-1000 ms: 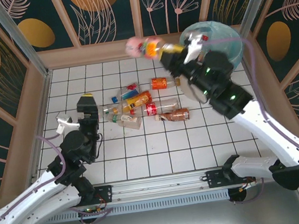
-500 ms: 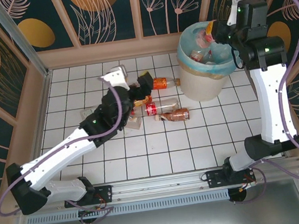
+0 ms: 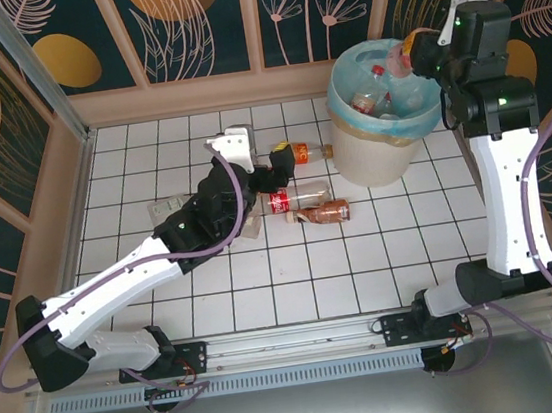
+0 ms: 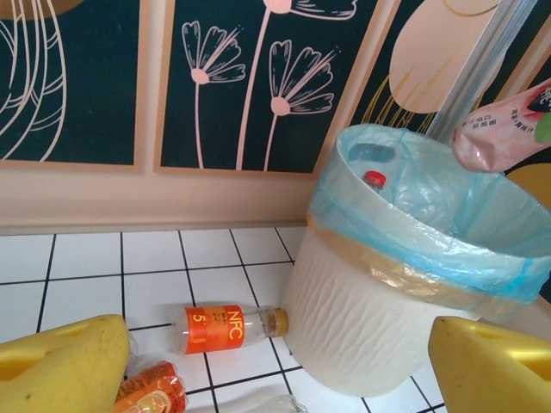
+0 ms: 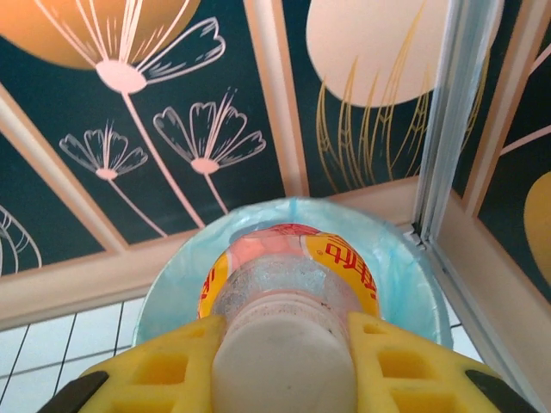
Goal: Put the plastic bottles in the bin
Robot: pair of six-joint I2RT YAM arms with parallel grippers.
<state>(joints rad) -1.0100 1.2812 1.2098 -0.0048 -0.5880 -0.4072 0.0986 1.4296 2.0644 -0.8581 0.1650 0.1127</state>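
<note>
Now: pink bottle (image 5: pixel 284 284), red-and-yellow label, is clamped between the yellow fingers (image 5: pixel 164 379) of the right end effector (image 5: pixel 284 366) and hangs directly over the mouth of the bin (image 4: pixel 370 327). Bin: round, cream, ribbed wall, translucent light-blue bag folded over the rim. It stands at the far right corner of the tiled counter (image 3: pixel 295 275), close to the wall panels (image 4: pixel 232 77). Several bottles lie inside it; one shows a red cap (image 4: pixel 374 179).

Left of the bin, loose bottles lie on their sides on the counter. NFC bottle (image 4: pixel 225 328), orange label, lies just beside the bin's base, cap end toward it. Nearer the arms: a clear red-label bottle (image 3: pixel 293 200) and a brown bottle (image 3: pixel 323 214), close together. A clear bottle (image 3: pixel 246 228) is partly hidden under the left arm (image 3: pixel 115 287).

Left end effector (image 3: pixel 273 162) hovers over this cluster, jaws wide apart, nothing between them. An orange bottle (image 4: pixel 151 391) lies just beside one of its fingers.
</note>
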